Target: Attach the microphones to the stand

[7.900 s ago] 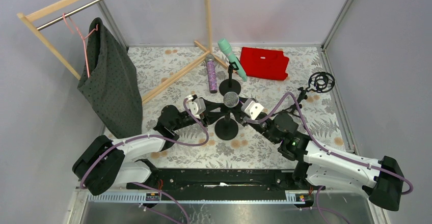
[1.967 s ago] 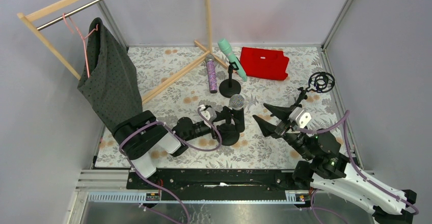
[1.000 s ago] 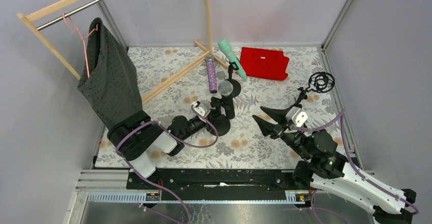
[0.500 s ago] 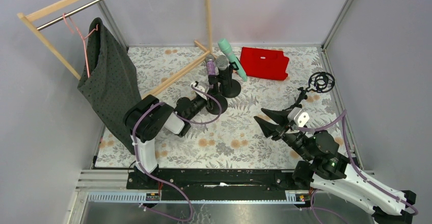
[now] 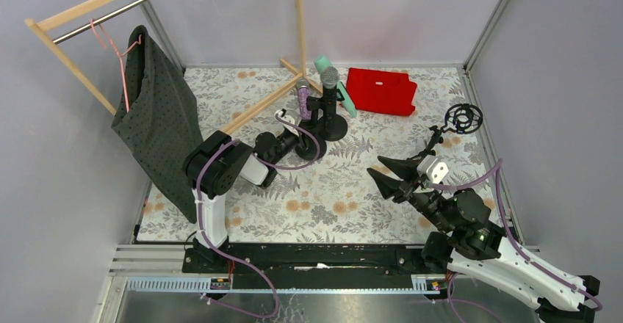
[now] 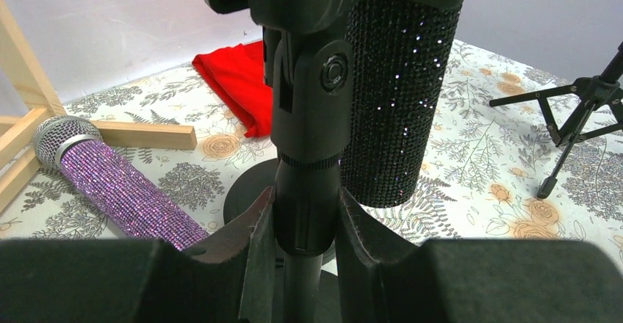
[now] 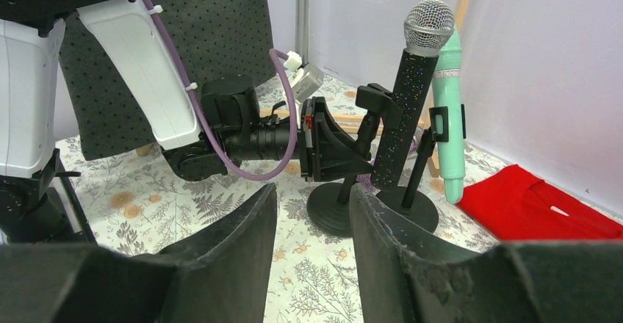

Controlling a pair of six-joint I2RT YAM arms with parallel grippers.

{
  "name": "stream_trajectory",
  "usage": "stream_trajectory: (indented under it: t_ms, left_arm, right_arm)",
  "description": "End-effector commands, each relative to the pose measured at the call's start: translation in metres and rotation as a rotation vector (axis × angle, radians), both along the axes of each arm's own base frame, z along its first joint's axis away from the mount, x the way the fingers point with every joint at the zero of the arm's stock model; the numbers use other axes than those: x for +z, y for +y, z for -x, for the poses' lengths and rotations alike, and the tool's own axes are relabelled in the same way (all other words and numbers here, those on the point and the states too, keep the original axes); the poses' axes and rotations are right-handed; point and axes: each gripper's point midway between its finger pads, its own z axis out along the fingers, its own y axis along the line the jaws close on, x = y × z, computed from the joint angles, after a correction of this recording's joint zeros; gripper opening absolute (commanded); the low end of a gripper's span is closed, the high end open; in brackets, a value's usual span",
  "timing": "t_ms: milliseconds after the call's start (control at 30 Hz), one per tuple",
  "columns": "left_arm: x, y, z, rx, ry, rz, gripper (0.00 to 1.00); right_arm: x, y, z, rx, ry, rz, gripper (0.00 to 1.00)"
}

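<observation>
Risk starts with the biggest thing near the left gripper point(image 6: 305, 216). The wooden rack point(image 6: 139, 133) has a floor rail beyond the fingers and to their left, and it could catch the stand's round base if the arm pushes farther out. That gripper is clenched on the pole of the stand point(image 6: 305, 117), low under the clip. The black microphone point(image 6: 397, 95) sits upright in the clip, just above and right of the fingers. A second stand point(image 7: 422, 216), carrying the mint-green microphone point(image 7: 448, 110), is just past it, and a bump could topple either. A tilt might let the black one slide from its clip. The purple microphone point(image 6: 117, 191) lies loose on the table to the left, unmounted, and could roll if nudged. The right gripper point(image 7: 314, 198) hangs well back, jaws parted, empty. No brand, label or writing is readable.
</observation>
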Motion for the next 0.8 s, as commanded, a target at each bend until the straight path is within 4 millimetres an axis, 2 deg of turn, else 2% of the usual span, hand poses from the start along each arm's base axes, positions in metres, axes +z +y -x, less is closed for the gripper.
stream_trajectory:
  t_ms: [0,167,333,400,433,633,767]
  left_arm:
    - [0.027,-0.003,0.013,-0.053,-0.040,0.086,0.28]
    - [0.025,0.009,0.022,-0.031,-0.020,0.083,0.58]
    - [0.022,0.019,0.034,-0.027,0.002,0.080,0.78]
    - [0.021,0.027,0.041,-0.006,0.020,0.092,0.95]
    - [0.023,0.032,0.044,0.006,0.030,0.108,0.98]
    - [0.033,0.057,0.071,0.059,0.091,0.190,0.99]
    - [0.027,0.086,0.070,0.225,0.261,0.338,0.99]
  right_arm:
    - [0.017,-0.006,0.001,-0.012,-0.012,-0.043,0.49]
    - [0.016,-0.004,0.001,-0.012,-0.013,-0.044,0.50]
    - [0.013,-0.003,0.000,-0.012,-0.011,-0.039,0.50]
    - [0.013,-0.003,0.000,-0.011,-0.009,-0.041,0.50]
    - [0.012,-0.003,0.000,-0.012,-0.008,-0.041,0.50]
    - [0.008,-0.007,-0.001,-0.027,-0.001,-0.045,0.50]
    - [0.005,-0.012,-0.005,-0.061,0.030,-0.065,0.52]
